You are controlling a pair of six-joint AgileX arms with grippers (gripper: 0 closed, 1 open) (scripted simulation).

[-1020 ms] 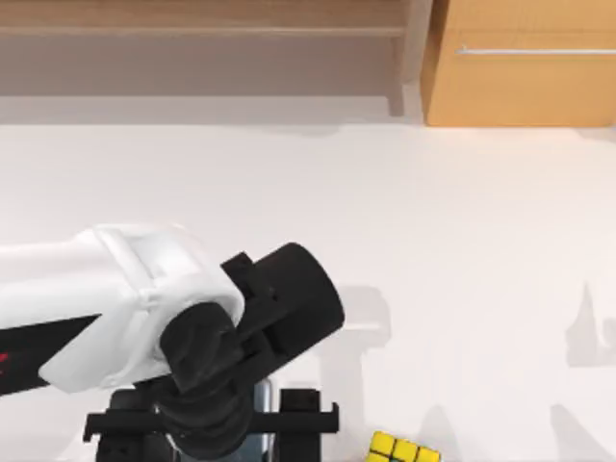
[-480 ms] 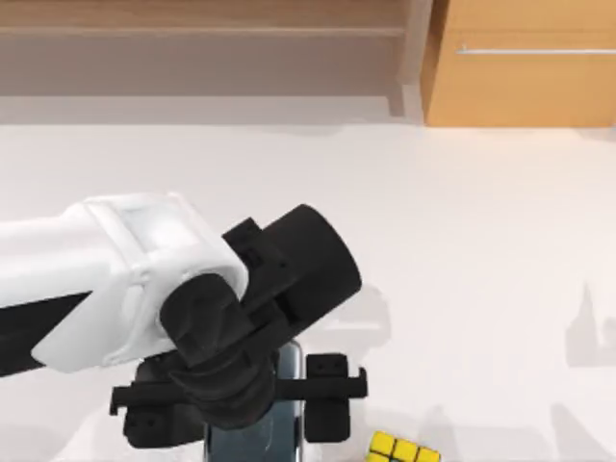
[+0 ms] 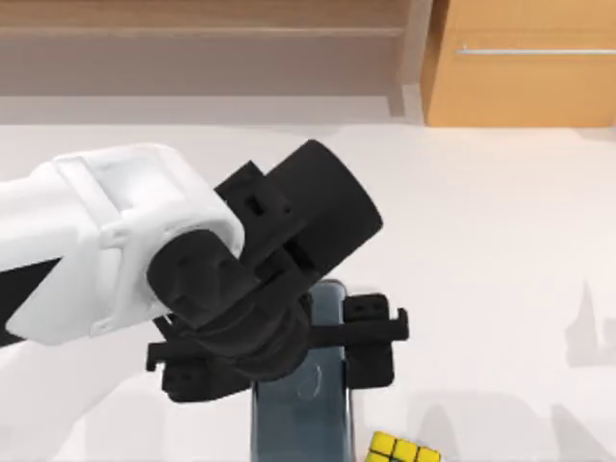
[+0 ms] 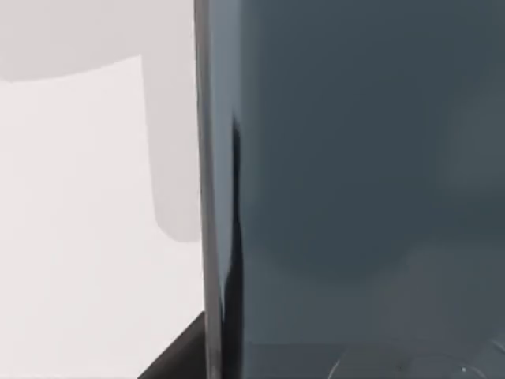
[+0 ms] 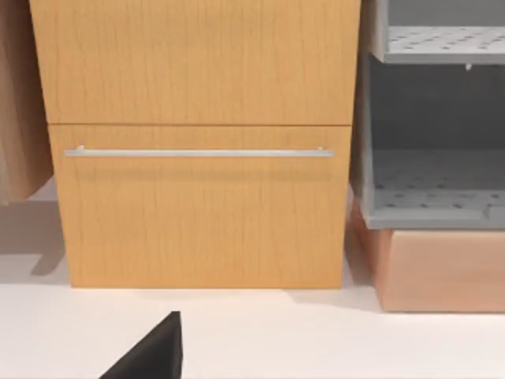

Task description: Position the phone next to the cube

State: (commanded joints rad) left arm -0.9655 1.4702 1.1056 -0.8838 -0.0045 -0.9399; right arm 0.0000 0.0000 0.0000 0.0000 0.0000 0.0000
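Jaws of the left gripper (image 3: 289, 361) are clamped across the phone (image 3: 306, 404), one black finger (image 3: 369, 337) against its right edge and the other at its left, partly under the wrist. Seen from above, the phone runs lengthwise toward the near edge of the white table (image 3: 481, 241), glossy dark face up, and is cut off by the bottom of the picture. Whether it touches the table cannot be told. Just to its right, at the near edge, sits the cube (image 3: 402, 449), yellow squares up, close to the phone but apart from it. In the left wrist view the phone (image 4: 355, 181) looms with its grey rim (image 4: 207, 197) upright against the table (image 4: 79, 221). Behind the gripper the left arm (image 3: 87, 260) reaches in from the left side. Farther back a wooden drawer cabinet (image 3: 525, 63) stands at the table's far right; the right wrist view faces that cabinet (image 5: 197, 142), with a grey shelf unit (image 5: 434, 118) beside it. Whether the right arm's jaws are apart or together cannot be told
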